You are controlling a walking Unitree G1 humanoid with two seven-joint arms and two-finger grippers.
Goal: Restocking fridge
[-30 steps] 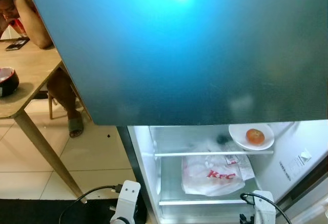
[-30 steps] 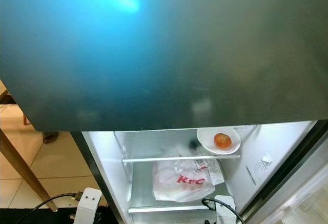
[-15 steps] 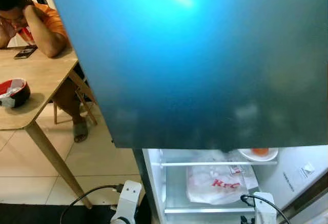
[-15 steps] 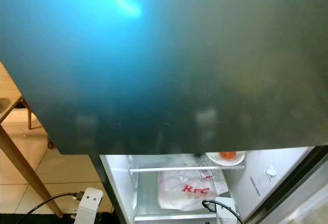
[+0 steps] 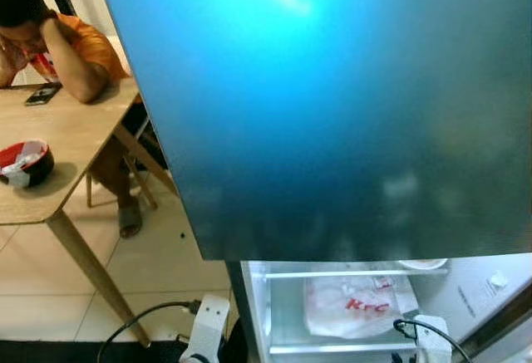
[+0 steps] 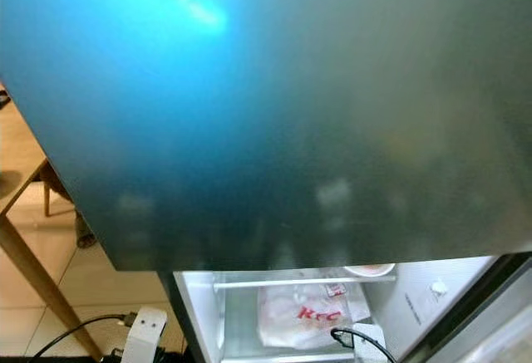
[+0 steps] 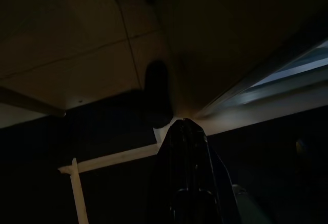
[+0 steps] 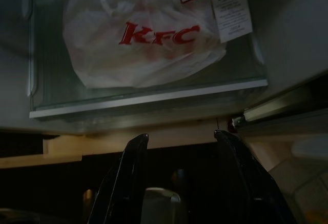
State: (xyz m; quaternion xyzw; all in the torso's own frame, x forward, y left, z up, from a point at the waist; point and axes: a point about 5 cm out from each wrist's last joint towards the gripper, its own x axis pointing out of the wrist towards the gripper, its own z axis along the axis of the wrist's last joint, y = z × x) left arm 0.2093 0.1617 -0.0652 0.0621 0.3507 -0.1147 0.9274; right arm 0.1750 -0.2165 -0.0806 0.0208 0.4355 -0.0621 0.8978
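At the far left of the left eye view, a person in an orange shirt (image 5: 79,43) leans on a pale wooden table (image 5: 58,143) that carries a dark phone (image 5: 41,93) and a red bowl (image 5: 25,164). Below them is beige tiled floor (image 5: 158,276).

Across the upper and middle frame hangs the glossy dark teal upper fridge door (image 5: 332,105), its lower edge running roughly level from left to right.

Under that edge, at lower centre-right, is the lit white fridge compartment (image 5: 258,313). On its glass shelf (image 8: 154,98) lies a white plastic KFC bag (image 5: 357,305), long axis left to right, its red lettering facing the robot and reading upright. The rim of a white plate (image 5: 422,263) peeks out above it to the right.

The left gripper (image 7: 183,131), at lower left beside the fridge, has its black fingers pressed together with nothing between them, pointing toward dim floor tiles. The right gripper (image 8: 182,138) hangs before the shelf's front edge, its fingers (image 8: 134,155) spread wide and empty, touching nothing, with the bag beyond them.
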